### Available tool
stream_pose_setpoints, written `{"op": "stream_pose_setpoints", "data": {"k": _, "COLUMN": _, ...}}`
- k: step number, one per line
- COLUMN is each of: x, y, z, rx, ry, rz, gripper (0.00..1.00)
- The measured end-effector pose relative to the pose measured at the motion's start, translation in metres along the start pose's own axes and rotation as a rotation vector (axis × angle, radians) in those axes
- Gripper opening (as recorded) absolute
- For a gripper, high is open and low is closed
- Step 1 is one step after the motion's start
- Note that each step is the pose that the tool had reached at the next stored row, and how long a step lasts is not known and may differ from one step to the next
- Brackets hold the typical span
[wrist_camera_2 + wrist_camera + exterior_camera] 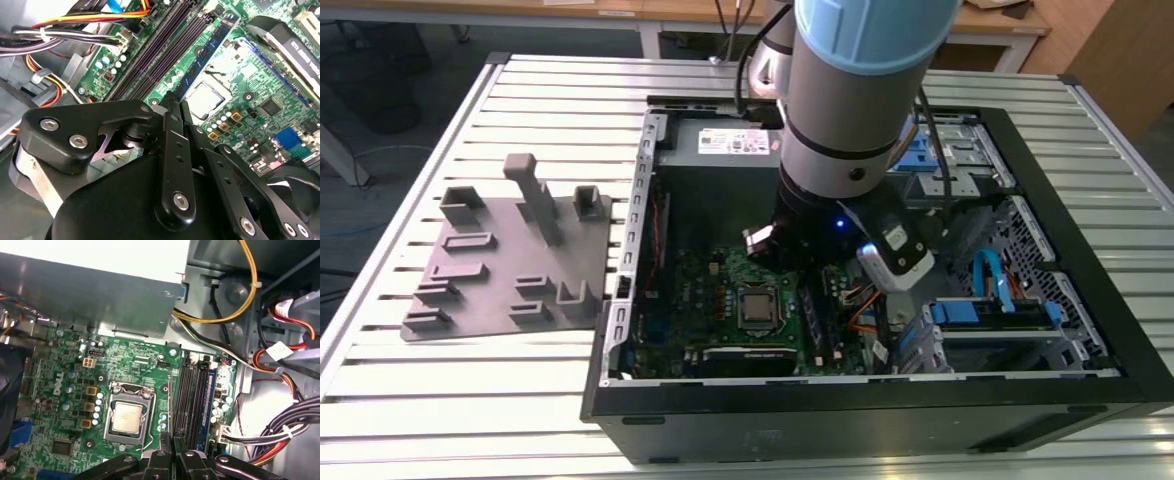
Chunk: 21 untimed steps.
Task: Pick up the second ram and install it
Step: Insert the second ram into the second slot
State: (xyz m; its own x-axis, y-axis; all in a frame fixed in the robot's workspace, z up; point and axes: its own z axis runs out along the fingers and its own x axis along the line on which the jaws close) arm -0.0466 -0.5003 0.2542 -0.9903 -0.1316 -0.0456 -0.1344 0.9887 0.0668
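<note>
- The gripper is closed, its two black fingers pinching a thin dark memory stick that appears edge-on in the first wrist view.
- The stick runs straight out from the fingertips, upright over the green motherboard inside the open computer case.
- Just to one side of the held stick lie the long dark memory slots. I cannot tell whether its lower edge touches a slot.
- Beyond those slots from the gripper, a blue stick already sits in the outermost slot; it also shows in the second wrist view.
- On the other side of the gripper, close by, is the square silver processor in its metal frame.
- Bundled cables hang farther out, past the blue stick.
- In the exterior view the arm reaches down into the case, and a grey moulded plate lies well apart from the gripper, outside the case on the slatted table.
</note>
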Motion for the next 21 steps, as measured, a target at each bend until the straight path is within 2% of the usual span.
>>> {"op": "stream_pose_setpoints", "data": {"k": 18, "x": 0.0001, "y": -0.0001, "z": 0.0009, "rx": 0.0070, "ry": -0.0104, "rz": 0.154, "gripper": 0.11}}
{"op": "stream_pose_setpoints", "data": {"k": 21, "x": 0.0000, "y": -0.0001, "z": 0.0010, "rx": 0.0073, "ry": -0.0108, "rz": 0.159, "gripper": 0.11}}
